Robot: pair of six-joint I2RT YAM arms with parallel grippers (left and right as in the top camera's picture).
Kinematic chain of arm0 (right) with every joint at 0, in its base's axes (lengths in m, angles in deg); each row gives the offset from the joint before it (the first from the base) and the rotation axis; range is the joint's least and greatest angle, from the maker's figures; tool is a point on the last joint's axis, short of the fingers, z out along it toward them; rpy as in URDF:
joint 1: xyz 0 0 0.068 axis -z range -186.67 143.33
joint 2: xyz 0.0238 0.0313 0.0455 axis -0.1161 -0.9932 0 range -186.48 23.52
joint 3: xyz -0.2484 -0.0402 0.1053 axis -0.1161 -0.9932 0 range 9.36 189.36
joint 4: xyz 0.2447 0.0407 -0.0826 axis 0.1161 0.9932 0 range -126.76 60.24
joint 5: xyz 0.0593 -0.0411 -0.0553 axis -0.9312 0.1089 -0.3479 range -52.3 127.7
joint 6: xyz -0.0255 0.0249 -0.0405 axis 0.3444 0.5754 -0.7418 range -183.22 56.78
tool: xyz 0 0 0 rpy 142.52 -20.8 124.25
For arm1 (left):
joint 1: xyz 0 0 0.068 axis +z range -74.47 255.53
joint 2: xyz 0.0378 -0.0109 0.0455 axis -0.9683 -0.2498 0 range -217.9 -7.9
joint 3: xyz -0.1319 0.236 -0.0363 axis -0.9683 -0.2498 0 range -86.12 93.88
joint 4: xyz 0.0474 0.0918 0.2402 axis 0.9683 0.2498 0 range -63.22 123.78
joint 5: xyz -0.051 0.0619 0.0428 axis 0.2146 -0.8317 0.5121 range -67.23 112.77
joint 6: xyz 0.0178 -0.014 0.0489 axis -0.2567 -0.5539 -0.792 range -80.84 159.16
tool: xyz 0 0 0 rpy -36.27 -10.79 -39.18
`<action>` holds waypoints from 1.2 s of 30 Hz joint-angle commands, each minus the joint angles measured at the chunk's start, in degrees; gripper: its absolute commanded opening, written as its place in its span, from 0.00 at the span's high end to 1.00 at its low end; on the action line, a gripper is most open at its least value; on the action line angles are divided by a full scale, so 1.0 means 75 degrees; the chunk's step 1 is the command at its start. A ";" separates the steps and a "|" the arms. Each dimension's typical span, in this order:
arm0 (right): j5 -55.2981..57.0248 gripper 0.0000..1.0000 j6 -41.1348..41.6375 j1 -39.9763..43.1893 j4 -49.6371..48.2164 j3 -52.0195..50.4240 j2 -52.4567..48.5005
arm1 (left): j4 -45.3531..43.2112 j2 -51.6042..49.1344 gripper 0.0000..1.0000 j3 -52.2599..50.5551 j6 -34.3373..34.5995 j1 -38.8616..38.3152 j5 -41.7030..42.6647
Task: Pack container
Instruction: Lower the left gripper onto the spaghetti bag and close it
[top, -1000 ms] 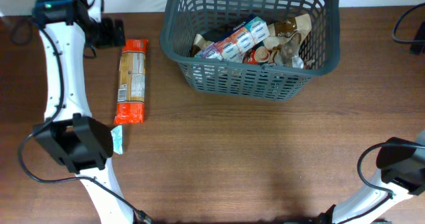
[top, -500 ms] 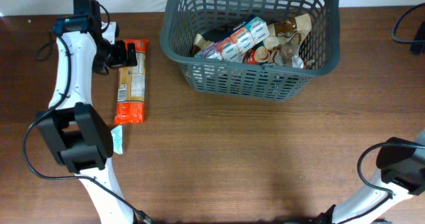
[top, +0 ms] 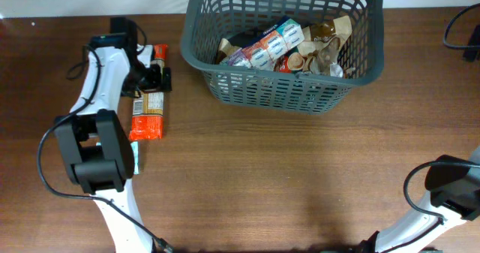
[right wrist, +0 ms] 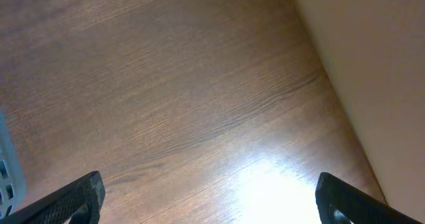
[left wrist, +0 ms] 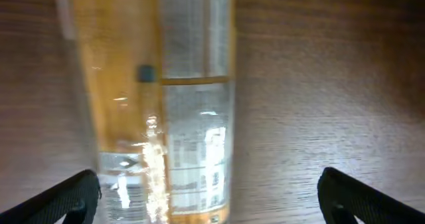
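The container, a dark grey lattice basket (top: pixel 217 80), stands at the back middle of the table and holds several snack packets (top: pixel 279 46). A long orange packet (top: pixel 148 110) lies flat on the table left of the basket. My left gripper (top: pixel 155 79) is open and hovers over the packet's upper half, its fingers on either side of it. In the left wrist view the packet (left wrist: pixel 166 117) fills the left part of the picture between the open fingertips (left wrist: pixel 209 201). My right gripper (right wrist: pixel 209 197) is open and empty over bare wood; its arm shows at the overhead view's bottom right corner.
A small light blue packet (top: pixel 133 159) peeks out beside the left arm's base. A black cable (top: pixel 457 28) lies at the far right edge. A pale wall runs along the table's edge in the right wrist view (right wrist: pixel 372 71).
My left gripper has moved right and toward the front, from beside the orange packet's top end to over its upper half. The right arm and the basket have not moved.
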 commanded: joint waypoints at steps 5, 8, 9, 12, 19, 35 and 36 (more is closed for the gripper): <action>0.0067 0.01 0.0041 0.0029 -0.0017 0.0017 0.0061 | -0.0085 -0.0082 0.00 -0.0256 0.0000 -0.0044 -0.0428; 0.0067 0.01 0.0041 0.0029 -0.0020 0.0017 0.0061 | -0.0096 -0.0082 0.00 -0.0283 0.0003 -0.0041 -0.0624; 0.0067 0.01 0.0041 0.0029 -0.0017 0.0017 0.0061 | -0.0105 -0.0082 0.00 -0.0291 0.0003 -0.0041 -0.0685; 0.0067 0.01 0.0041 0.0029 -0.0017 0.0017 0.0061 | -0.0137 -0.0082 0.00 -0.0303 0.0029 -0.0041 -0.0807; 0.0067 0.01 0.0041 0.0029 -0.0017 0.0017 0.0061 | -0.0440 -0.0082 0.00 -0.0493 0.0026 -0.0041 -0.0810; 0.0067 0.01 0.0041 0.0029 -0.0017 0.0017 0.0061 | -0.0851 -0.0082 0.00 -0.1151 0.0029 -0.0026 -0.1099; 0.0067 0.01 0.0041 0.0029 -0.0017 0.0017 0.0061 | -0.0857 -0.0082 0.00 -0.1151 0.0026 -0.0026 -0.1099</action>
